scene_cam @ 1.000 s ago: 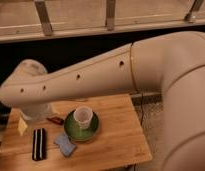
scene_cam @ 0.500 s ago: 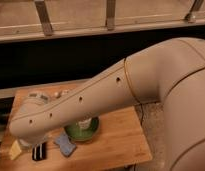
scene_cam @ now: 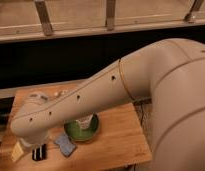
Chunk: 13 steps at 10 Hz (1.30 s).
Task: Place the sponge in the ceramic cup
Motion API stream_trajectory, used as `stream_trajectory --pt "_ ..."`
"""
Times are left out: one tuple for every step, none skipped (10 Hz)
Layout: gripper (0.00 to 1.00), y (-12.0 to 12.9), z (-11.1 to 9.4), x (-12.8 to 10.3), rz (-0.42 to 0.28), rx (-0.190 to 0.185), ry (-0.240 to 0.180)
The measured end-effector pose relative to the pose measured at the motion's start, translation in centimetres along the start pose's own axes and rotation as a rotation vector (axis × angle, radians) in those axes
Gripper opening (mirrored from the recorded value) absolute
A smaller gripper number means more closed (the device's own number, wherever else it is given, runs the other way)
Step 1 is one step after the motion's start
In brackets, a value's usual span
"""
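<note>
Swinging down near-left, your arm hid part of the tool, jaws wide, beside the sponge, which lay outside the ceramic cup.

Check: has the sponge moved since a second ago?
No. The sponge still lies front-left of the green dish; the gripper is partly hidden under the arm at the table front-left corner.

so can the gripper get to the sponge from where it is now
Probably yes. The gripper hangs under the wrist at the table's left end, close to the sponge, which lies uncovered beside the green dish. Only the striped oblong lies near its path, so a short move across should do it.
</note>
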Motion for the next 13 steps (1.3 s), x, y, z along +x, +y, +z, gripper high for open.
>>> stream_trajectory --pt "0.80 -0.9 1.5 0.7 0.010 0.001 0.028" --pt "0.80 -1.9 3.3 1.6 0.026 0.002 0.056" --pt "0.80 -3.0 5.1 2.5 0.045 0.000 0.085" --pt "0.80 -3.9 6.7 3.4 0.065 -0.004 0.110" --pt "0.80 -4.7 8.1 4.4 0.095 -0.015 0.129" --pt "0.80 -5.0 8.7 4.9 0.113 -0.021 0.134" --pt "0.80 -5.1 8.8 4.9 0.117 -0.023 0.133" --pt "0.80 -5.2 8.8 4.9 0.117 -0.022 0.134" --pt "0.80 -5.1 8.8 4.9 0.115 -0.022 0.135" --pt "0.80 -5.2 8.8 4.9 0.116 -0.020 0.136" --pt "0.80 -5.5 9.0 5.0 0.120 -0.012 0.141" --pt "0.80 -6.2 9.5 5.1 0.124 0.003 0.150" --pt "0.80 -7.2 10.2 5.5 0.129 0.024 0.159"
